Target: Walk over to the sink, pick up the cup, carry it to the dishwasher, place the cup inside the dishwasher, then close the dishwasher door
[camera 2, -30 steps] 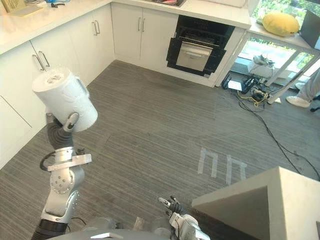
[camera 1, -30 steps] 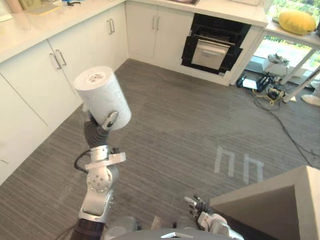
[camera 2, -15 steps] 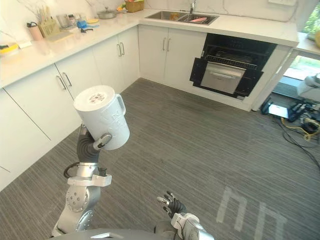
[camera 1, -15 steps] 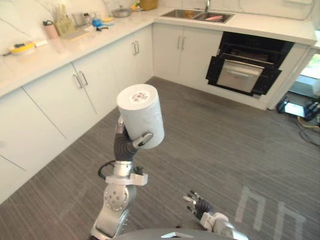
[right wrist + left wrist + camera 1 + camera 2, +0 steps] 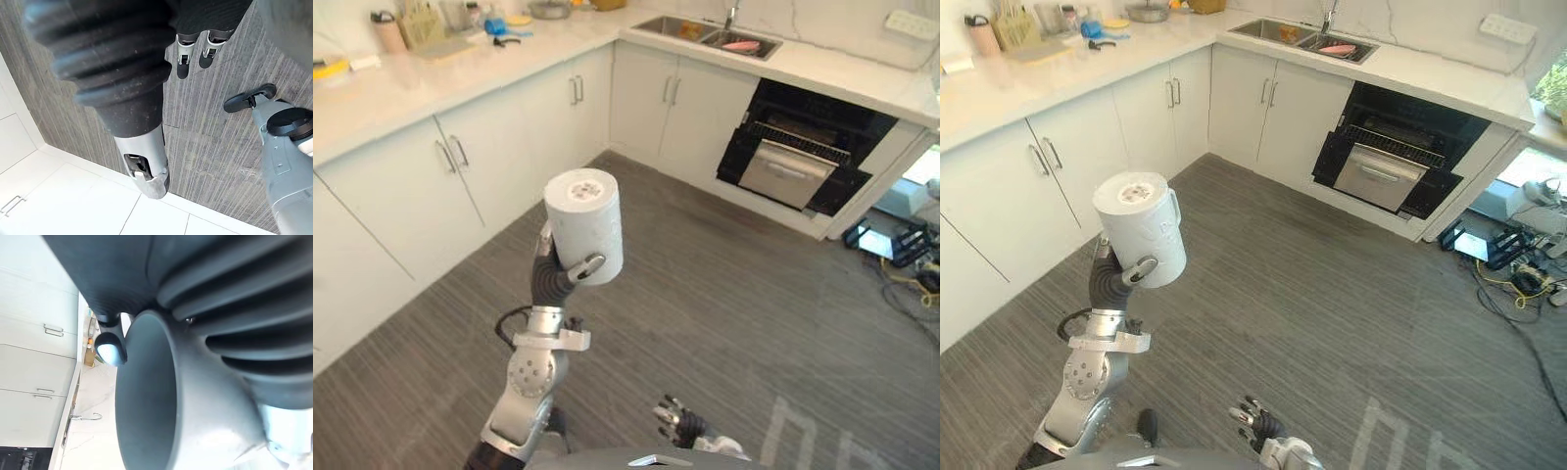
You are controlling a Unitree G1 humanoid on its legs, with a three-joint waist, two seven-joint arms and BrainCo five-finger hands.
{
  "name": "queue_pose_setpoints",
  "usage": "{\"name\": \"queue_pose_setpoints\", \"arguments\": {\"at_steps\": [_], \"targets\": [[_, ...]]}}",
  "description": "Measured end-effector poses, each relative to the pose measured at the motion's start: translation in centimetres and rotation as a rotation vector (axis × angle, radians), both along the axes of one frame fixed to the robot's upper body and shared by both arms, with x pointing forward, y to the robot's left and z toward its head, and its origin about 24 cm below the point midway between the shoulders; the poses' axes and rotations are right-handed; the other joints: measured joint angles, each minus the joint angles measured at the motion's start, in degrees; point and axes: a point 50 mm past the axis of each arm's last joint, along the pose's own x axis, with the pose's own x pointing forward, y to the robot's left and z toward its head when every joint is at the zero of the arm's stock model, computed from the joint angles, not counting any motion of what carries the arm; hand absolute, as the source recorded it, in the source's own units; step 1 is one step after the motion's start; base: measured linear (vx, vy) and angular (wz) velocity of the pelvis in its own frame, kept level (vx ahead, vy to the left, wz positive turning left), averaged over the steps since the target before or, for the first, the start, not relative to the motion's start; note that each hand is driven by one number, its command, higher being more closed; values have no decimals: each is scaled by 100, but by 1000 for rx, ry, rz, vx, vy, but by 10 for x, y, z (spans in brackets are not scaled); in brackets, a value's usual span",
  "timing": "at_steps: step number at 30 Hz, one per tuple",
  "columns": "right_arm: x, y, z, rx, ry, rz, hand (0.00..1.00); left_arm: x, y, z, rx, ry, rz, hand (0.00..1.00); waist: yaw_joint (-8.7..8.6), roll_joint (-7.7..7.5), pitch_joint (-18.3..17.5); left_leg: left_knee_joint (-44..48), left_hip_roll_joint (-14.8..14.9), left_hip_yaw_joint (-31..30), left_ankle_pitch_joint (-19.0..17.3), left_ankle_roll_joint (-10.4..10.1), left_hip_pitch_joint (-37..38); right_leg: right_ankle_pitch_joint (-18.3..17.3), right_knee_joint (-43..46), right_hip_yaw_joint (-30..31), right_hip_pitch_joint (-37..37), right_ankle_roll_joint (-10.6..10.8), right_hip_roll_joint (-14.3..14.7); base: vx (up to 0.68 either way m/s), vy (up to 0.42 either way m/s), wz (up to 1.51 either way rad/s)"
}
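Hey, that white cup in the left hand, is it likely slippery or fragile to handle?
The cup looks rigid and smooth-walled, so it may slip in the left hand. It seems ceramic, so probably breakable if dropped. Held base up and empty inside, it is likely light.

**Cup held high above the kitchen floor**

The left hand (image 5: 553, 279) is raised over the grey striped floor (image 5: 705, 294). Its fingers and thumb are curled round a white cylindrical cup (image 5: 584, 223), which stands with its flat round end upward. The right hand (image 5: 677, 423) is low at the bottom edge, with fingers loosely spread. Far ahead, the black dishwasher (image 5: 793, 147) has its door open, under the pale countertop (image 5: 842, 73), just beside the steel sink (image 5: 705, 34). White cabinets (image 5: 440, 176) line the left side.
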Motion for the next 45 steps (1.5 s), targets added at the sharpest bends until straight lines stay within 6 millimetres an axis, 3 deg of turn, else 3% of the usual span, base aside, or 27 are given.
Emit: {"name": "queue_pose_setpoints", "arguments": {"at_steps": [1, 2, 13, 15, 17, 18, 19, 20, 21, 22, 23, 25, 27, 28, 30, 32, 34, 35, 37, 39, 40, 41, 42, 43, 44, 45], "targets": [[4, 0, 1, 12, -6, -23, 0, 2, 0, -4, 10, 14, 2, 100, -9, 52, 44, -157, -64, -29, 85, 27, 67, -14, -12, -7, 16, 17, -40, -29, 88, 12], [12, 4, 2, -9, -4, -1, 0, 4, -5, -7, 71, 9, -41, 100, -291, -139, 217, -194, -196, -202, 72, -13, 112, -151, -367, -261, 306, 211, -156, -29, 45, 8], [9, 6, 1, 9, 33, 14, 0, 3, -2, -8, 62, 18, -30, 100, -271, -147, 219, -147, -258, 81, -128, 24, 160, -209, -470, -110, 268, 241, -314, 6, -1, -10], [7, 6, 0, 18, 48, 20, 0, 3, 2, -9, 45, 28, -17, 100, -278, -175, 235, 528, -338, 129, -521, 53, -160, -278, -336, -121, 203, 212, -413, 58, 17, 0], [8, 5, 1, 19, 46, 17, 0, 2, 8, -12, 10, 49, 7, 100, -222, -257, 260, 2255, -353, 229, -1481, 234, -755, -634, 76, -232, 210, 110, -589, 101, 76, 9], [1, 3, -1, 16, 62, 6, 0, 1, 8, -13, -1, 56, 6, 100, -206, -259, 239, 2649, -375, 366, -1735, 316, -790, -749, 293, -303, 254, 78, -633, 195, 104, 17], [3, -2, 1, 0, 44, 2, 0, 1, 8, -14, -15, 59, 7, 100, -228, -114, 241, 2898, -342, 356, -2268, 342, -761, -824, 1428, -559, 2, 79, -568, 224, 95, 32], [9, -4, 5, -8, 11, 5, 0, 2, 10, -16, -18, 68, 7, 100, -277, -116, 254, 2870, -405, 266, -2363, 408, -603, -521, 2971, -653, -658, -420, -657, 230, 89, 39], [11, -6, 6, -13, -4, -1, 0, 2, 10, -16, -19, 69, 4, 100, -299, -133, 261, 2789, -430, 192, -2374, 429, -451, -172, 3648, -630, -995, -727, -687, 264, 96, 55], [15, -5, 8, -9, -28, -18, 0, 2, 12, -16, -12, 62, 4, 100, -340, -112, 288, 2663, -460, 63, -2417, 485, -224, 86, 4594, -496, -1450, -559, -685, 381, 76, 53], [16, -1, 9, 3, -36, -23, 0, 3, 14, -15, -16, 53, 17, 100, -340, -245, 287, 2542, -492, -40, -2464, 492, -37, -324, 4824, -489, -1778, -433, -609, 334, 48, 49], [19, 1, 11, 12, -52, -23, 0, 5, 15, -19, -18, 63, 34, 100, -343, -315, 294, 2375, -495, -180, -2507, 491, 192, -618, 4382, -573, -2041, -304, -433, 288, 5, 36], [21, -2, 15, 7, -82, -38, 0, 9, 11, -21, -26, 85, 10, 100, -399, -251, 309, 2240, -479, -373, -2580, 465, 443, -713, 3358, -776, -2343, -139, -272, 447, -25, 46], [23, -5, 16, 3, -94, -51, 0, 11, 8, -20, -30, 83, -1, 100, -441, -182, 318, 2242, -450, -440, -2660, 446, 523, -662, 2840, -828, -2451, -90, -246, 399, -40, 48], [29, -14, 22, -14, -139, -88, 0, 14, 3, -14, -47, 61, -45, 100, -459, 158, 410, 2574, -170, -518, -3093, 307, 669, -63, 1378, -775, -2644, -22, -35, 471, -74, 26], [33, -18, 27, -22, -171, -85, 0, 12, 1, -12, -57, 53, -62, 100, -456, 310, 530, 2878, 53, -506, -3434, 127, 862, 379, 932, -765, -2657, -7, 112, 444, -120, 1], [31, -16, 29, -18, -184, -75, 0, 9, -4, -7, -64, 27, -83, 100, -463, 269, 541, 3101, 229, -492, -3923, -126, 1178, 1060, 1052, -695, -2719, -70, 135, 564, -261, 4], [32, -16, 32, -12, -195, -71, 0, 7, -7, -5, -60, 18, -94, 100, -474, 278, 534, 3069, 351, -461, -4056, -274, 1426, 1297, 1592, -690, -2820, -122, 247, 566, -304, 0], [35, -17, 37, -18, -211, -64, 0, 4, -14, -3, -88, 12, -113, 100, -510, 373, 518, 3345, 588, -453, -3931, -408, 1512, 688, 2280, -805, -2967, -277, 421, 579, -319, -9], [36, -18, 42, -27, -220, -63, 0, 2, -22, 1, -129, 5, -126, 100, -611, 553, 495, 4100, 821, -509, -3512, -518, 1268, 239, 2466, -938, -2880, -377, 622, 504, -287, -8], [35, -20, 42, -50, -198, -76, 0, 1, -26, 2, -151, 6, -127, 100, -627, 606, 499, 4996, 971, -504, -2795, -522, 944, 33, 2448, -938, -2659, -473, 766, 507, -280, -21], [29, -22, 41, -80, -176, -90, 0, 0, -29, 3, -149, -1, -122, 100, -602, 670, 506, 5948, 1152, -517, -1784, -497, 501, -155, 2281, -851, -2280, -626, 948, 627, -286, -26], [27, -26, 40, -102, -167, -99, 0, 0, -31, 3, -139, -6, -121, 100, -591, 673, 530, 6428, 1233, -498, -1700, -522, 280, -202, 2145, -830, -2065, -686, 1041, 540, -198, -26], [23, -31, 39, -156, -147, -123, 0, -1, -34, 5, -123, -18, -124, 100, -535, 742, 521, 7151, 1237, -463, -1885, -356, -127, -241, 1821, -742, -1584, -850, 1177, 675, -147, -41], [15, -33, 35, -209, -115, -141, 0, -2, -35, 6, -111, -30, -126, 100, -412, 727, 515, 7360, 1151, -320, -2117, -106, -471, -267, 1452, -547, -1102, -919, 1248, 453, -85, -51], [13, -35, 34, -235, -115, -158, 0, -2, -34, 7, -104, -36, -126, 100, -349, 714, 508, 7308, 1103, -228, -2248, -10, -654, -269, 1276, -445, -887, -934, 1258, 673, -88, -81]]}}
